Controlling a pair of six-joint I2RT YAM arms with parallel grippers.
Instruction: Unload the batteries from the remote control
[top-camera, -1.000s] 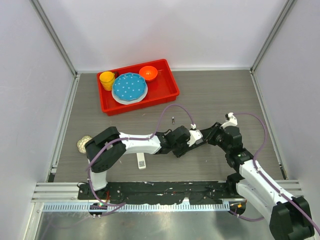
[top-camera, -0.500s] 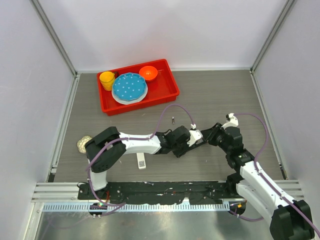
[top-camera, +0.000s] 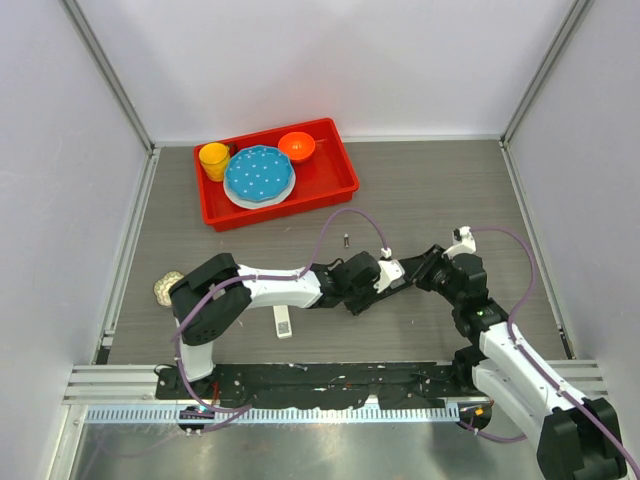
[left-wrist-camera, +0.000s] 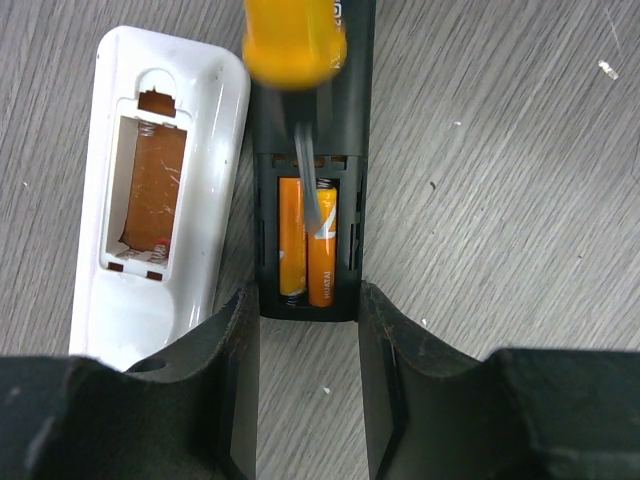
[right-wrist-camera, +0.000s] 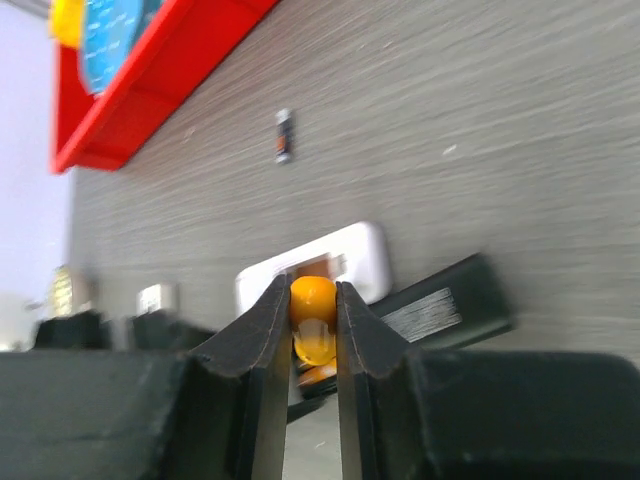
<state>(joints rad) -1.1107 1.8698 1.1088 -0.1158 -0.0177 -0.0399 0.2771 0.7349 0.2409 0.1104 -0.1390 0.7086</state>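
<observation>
The left hand (left-wrist-camera: 304, 295) clamps the black remote (left-wrist-camera: 358, 120), its two batteries (left-wrist-camera: 308, 255) lying lengthwise mid-frame under the tip of the screwdriver (left-wrist-camera: 295, 40), which the right hand (right-wrist-camera: 311, 290) grips from the top of frame.

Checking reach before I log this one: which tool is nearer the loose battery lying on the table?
Left. The left tool grips the black remote to the right of the loose battery; the right tool, holding the screwdriver, is farther right.
</observation>
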